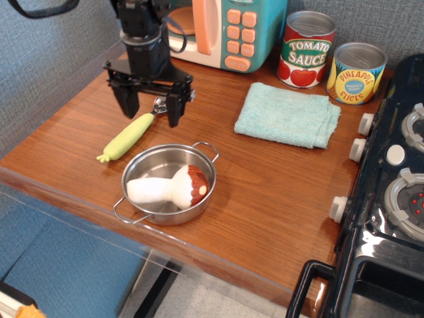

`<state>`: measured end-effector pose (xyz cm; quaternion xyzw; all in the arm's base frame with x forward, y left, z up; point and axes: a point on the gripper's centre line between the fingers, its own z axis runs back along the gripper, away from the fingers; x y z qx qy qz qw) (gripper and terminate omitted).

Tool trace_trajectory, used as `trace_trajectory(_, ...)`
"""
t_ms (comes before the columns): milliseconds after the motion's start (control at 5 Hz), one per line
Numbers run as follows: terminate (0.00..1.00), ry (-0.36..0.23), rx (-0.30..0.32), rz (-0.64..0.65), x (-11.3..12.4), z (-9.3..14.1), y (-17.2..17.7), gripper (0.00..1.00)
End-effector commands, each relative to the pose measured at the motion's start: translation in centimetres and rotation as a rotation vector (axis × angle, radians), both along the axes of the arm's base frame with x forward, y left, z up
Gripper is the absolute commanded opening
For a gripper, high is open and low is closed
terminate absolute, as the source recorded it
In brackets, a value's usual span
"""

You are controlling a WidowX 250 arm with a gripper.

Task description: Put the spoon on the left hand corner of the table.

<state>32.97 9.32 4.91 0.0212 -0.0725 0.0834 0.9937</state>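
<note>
Observation.image: spoon [130, 134] lies flat on the surface [265, 179], nubbed handle end at left and its metal bowl mostly hidden under the gripper [152, 110], jaws spread wide and empty straddling the neck; likely light, rigid, bowl slick, so grip the thick plastic handle mid-length.

A toy mushroom [173, 187] lies in a steel pan [136, 173]; two cans stand behind a teal cloth [287, 114].

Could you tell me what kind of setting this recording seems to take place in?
Most likely a toy kitchen mock-up: a wooden countertop with a black toy stove, a teal toy microwave, and tomato sauce and pineapple cans.
</note>
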Motion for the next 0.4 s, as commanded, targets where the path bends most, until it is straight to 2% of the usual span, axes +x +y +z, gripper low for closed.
trace_trajectory(0,0.0,0.085,0.047,-0.17,0.24,-0.9,2.08,1.0)
trace_trajectory(200,0.0,0.149,0.059,-0.173,-0.35,-1.77,2.96,1.0)
